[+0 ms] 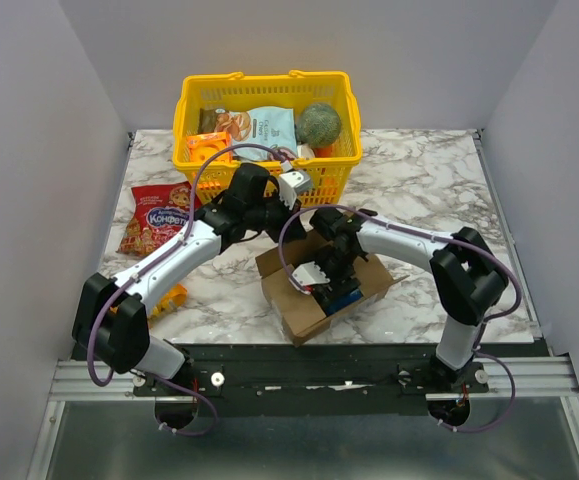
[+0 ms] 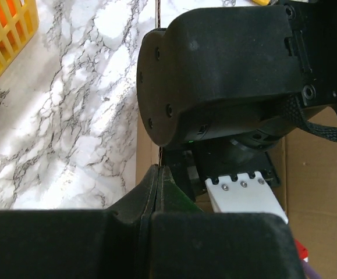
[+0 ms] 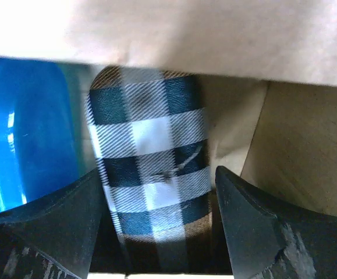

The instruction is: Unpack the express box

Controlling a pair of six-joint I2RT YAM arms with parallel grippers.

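The express box (image 1: 302, 318) is a brown carton standing open on the marble table in front of the arms. My right gripper (image 1: 321, 276) reaches down into it. In the right wrist view the gripper (image 3: 159, 192) is open, its fingers (image 3: 69, 221) on either side of a blue-and-white plaid item (image 3: 151, 128), with a blue item (image 3: 28, 133) to the left and the box's wall (image 3: 215, 40) behind. My left gripper (image 1: 267, 232) is at the box's far left edge. In the left wrist view it (image 2: 158, 174) is shut on the thin cardboard flap (image 2: 146, 145).
A yellow basket (image 1: 264, 82) with snack packets and a green round thing (image 1: 320, 124) stands at the back. A red snack bag (image 1: 159, 215) lies at the left. A yellow-orange pack (image 1: 174, 296) lies under the left arm. The right arm's wrist (image 2: 226, 70) is close to the right of the left gripper.
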